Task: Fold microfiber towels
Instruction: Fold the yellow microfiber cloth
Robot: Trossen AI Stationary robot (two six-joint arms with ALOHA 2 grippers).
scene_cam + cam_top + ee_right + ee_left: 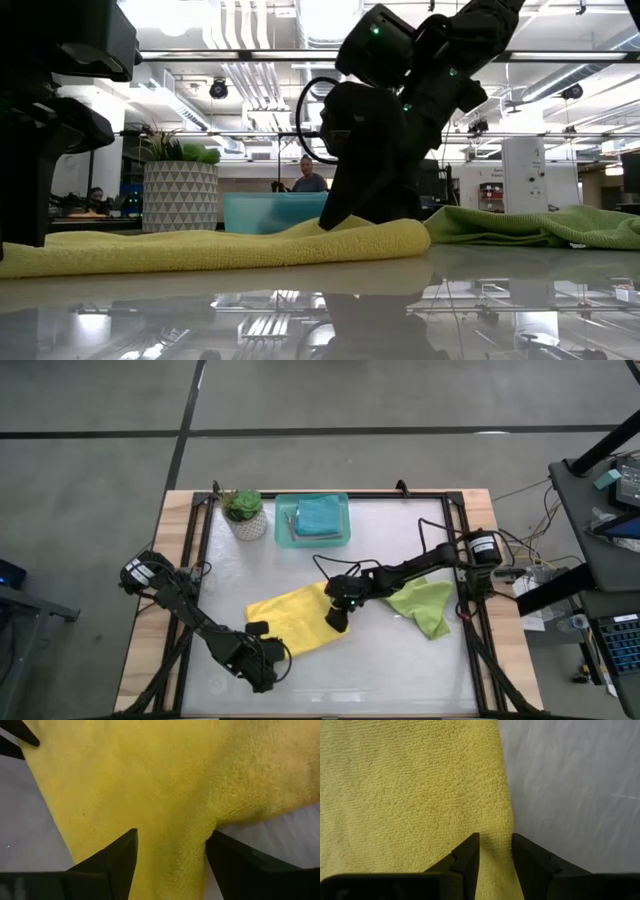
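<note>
Yellow towel (410,790) edge sits between left hand (495,851) fingers; right hand (170,855) gapes above it

— What lies mid-table?
— A yellow towel (290,618), the right gripper (337,620) on its right end, the left gripper (268,660) at its near edge.
— And nearby?
— A lime green towel (425,605), a teal tray (312,520), a potted plant (244,512).

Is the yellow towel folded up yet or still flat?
Partly folded. The yellow towel lies folded in half on the table, not squared up, with both grippers at its edges.
</note>
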